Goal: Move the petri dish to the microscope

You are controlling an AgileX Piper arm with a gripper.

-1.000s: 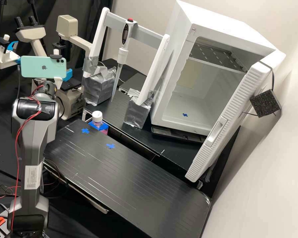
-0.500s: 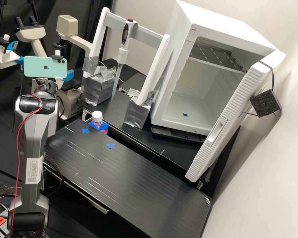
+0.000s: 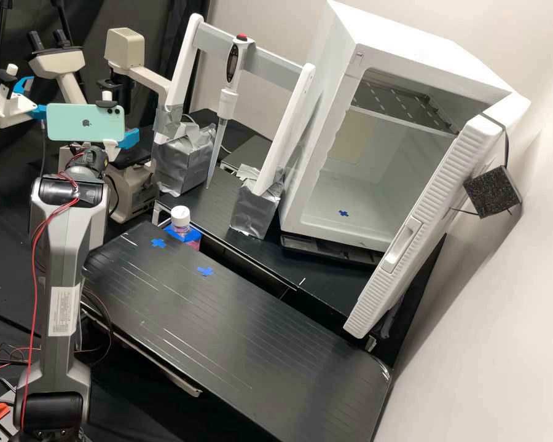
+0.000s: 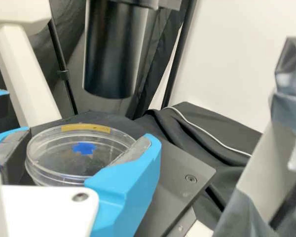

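Two blue fingers of a white gripper hold a clear, round petri dish between them at a laboratory microscope, one pad against each side of the rim. The dish is over the microscope's dark stage, beneath a black cylinder; whether its base touches the stage cannot be told. A strip of yellowish tape marks the dish's rim, and a blue mark shows within its outline.

In the high view, a mint-green phone sits clamped at the wrist of the dark grey arm, in front of the microscope. Beside the microscope, a pipette hangs tip down from a white frame whose feet are wrapped in silver tape. A white-capped bottle stands in a blue holder, in the gap between the front platform and the rear bench. Two blue tape crosses, one nearer the bottle and the other farther off, mark the black front platform. To the right, a white cabinet stands with its ribbed door open, a third blue cross on its floor.
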